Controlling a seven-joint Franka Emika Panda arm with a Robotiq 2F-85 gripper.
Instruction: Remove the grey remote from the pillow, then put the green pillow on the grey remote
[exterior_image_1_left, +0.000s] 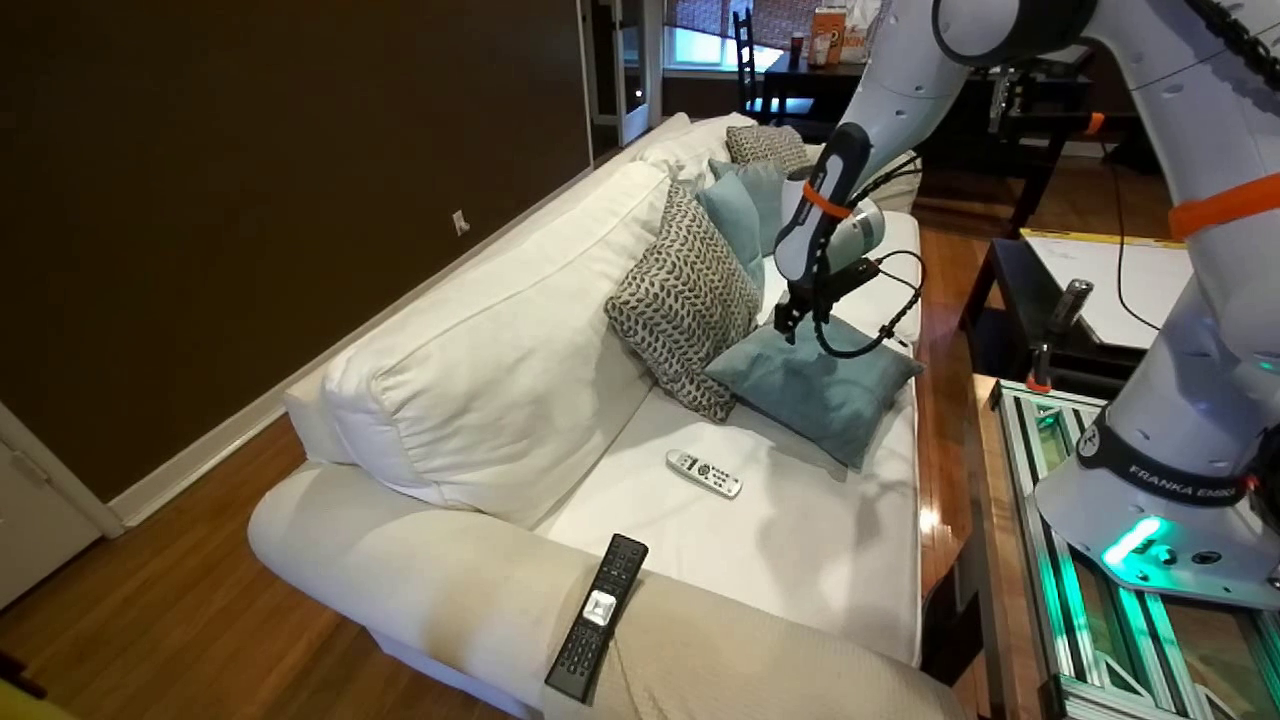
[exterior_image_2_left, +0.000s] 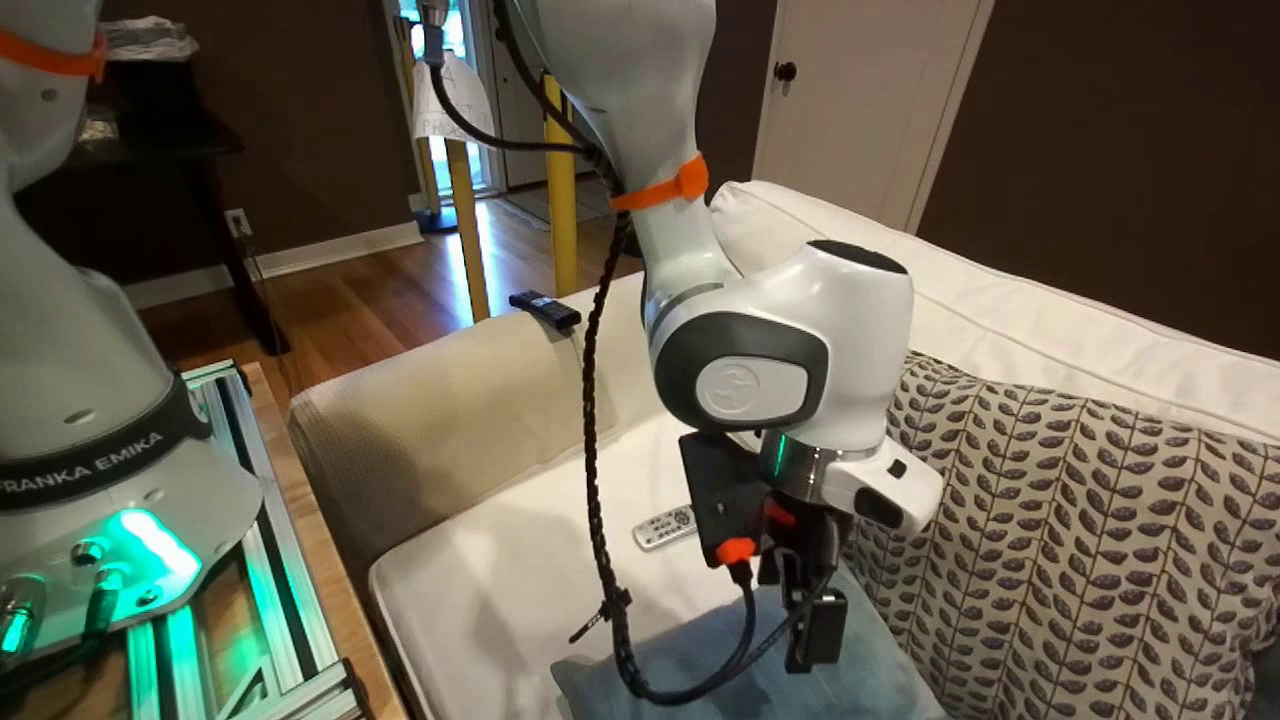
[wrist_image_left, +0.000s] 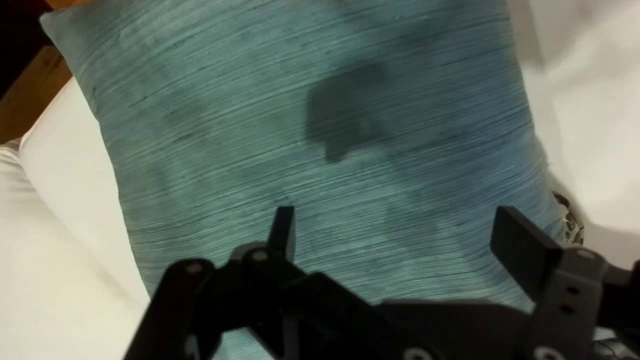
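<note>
1. Green pillow below me, lying on the white sofa seat.
2. My gripper hangs over the pillow's fabric — fingers spread wide apart.
3. The grey remote lies buttons-up on that same seat, near the pillow but apart from it.
4. A black remote rests on the sofa arm — well away from my fingers.

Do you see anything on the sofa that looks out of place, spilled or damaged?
I see no spill or damage. The black remote looks out of place: it lies crosswise on the armrest and could perhaps be knocked off. The green pillow lies on the seat, while the patterned pillow beside it leans against the backrest.
</note>
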